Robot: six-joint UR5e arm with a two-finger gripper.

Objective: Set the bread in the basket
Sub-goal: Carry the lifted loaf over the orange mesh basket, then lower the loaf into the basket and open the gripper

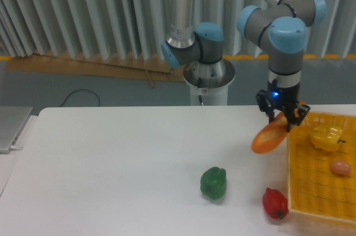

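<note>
Risk first: the bread (269,138) is long and hangs tilted, its low end down and to the left of the claw (283,118) over the bare desk (111,158), its high end partly hidden behind the claw; should the arm carry on rightward at this height, I judge that low end could catch the near wall of the basket (290,161), twisting the loaf in the grip or pushing the basket along; a release made too soon would drop it across the rim, half in and half out, since most of its length lies outside the mesh. The claw is clamped on the bread near its middle, so the free ends may swing. Basket, just right of and below the claw: it holds a yellow pepper (327,136) close beside the claw and a small pinkish egg-like thing (340,167) lower down; both take up floor where the loaf must lie, so it may come to rest on them. Outside, below the claw, a red pepper (275,203) stands just beside the basket wall; a green pepper (213,182) lies lower left.
</note>
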